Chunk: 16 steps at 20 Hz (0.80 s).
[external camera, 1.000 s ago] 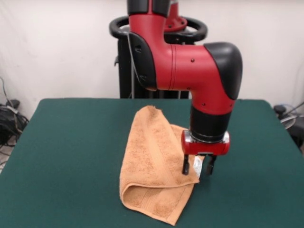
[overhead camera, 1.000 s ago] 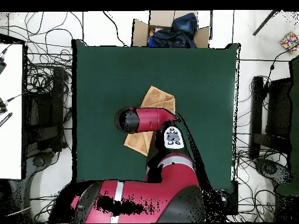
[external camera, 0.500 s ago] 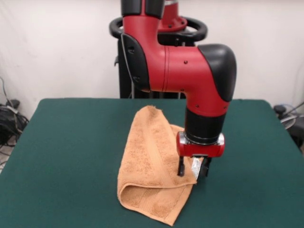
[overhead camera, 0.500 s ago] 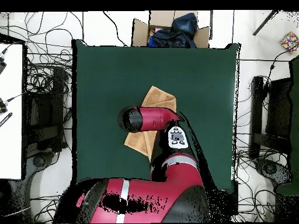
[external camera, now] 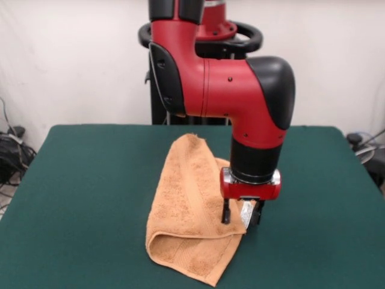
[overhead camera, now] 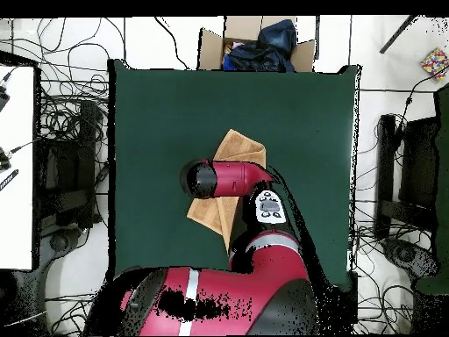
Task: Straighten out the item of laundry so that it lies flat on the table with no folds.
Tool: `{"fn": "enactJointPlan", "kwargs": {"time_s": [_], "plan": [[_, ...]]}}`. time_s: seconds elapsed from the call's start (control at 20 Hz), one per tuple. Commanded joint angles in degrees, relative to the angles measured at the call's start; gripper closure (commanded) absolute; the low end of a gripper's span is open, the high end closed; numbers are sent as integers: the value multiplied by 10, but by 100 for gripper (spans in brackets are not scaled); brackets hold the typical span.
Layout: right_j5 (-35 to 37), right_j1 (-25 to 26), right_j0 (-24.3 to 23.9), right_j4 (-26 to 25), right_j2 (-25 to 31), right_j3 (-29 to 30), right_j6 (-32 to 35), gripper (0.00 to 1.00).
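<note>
Orange towel (external camera: 186,205), edge between open fingers (external camera: 226,212), has dragged slightly leftward.

The red and black arm (external camera: 222,84) drops in from twelve o'clock, elbows across toward three, then turns straight down through a black wrist cuff (external camera: 257,161) to a red collar. Below it hangs the gripper (external camera: 240,215), pointing at six o'clock, its two dark fingers (external camera: 226,212) standing apart with a pale strip showing between them. From overhead, the arm reaches up from the base at six o'clock, its black-capped joint (overhead camera: 200,179) sitting toward nine; the gripper itself is hidden beneath it.
</note>
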Motion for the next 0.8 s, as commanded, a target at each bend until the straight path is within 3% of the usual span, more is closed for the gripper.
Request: {"fn": "enactJointPlan", "kwargs": {"time_s": [0.05, 0.8], "plan": [[25, 22, -18, 6, 11, -29, 55, 0], [34, -2, -28, 1, 12, -14, 45, 0]]}}
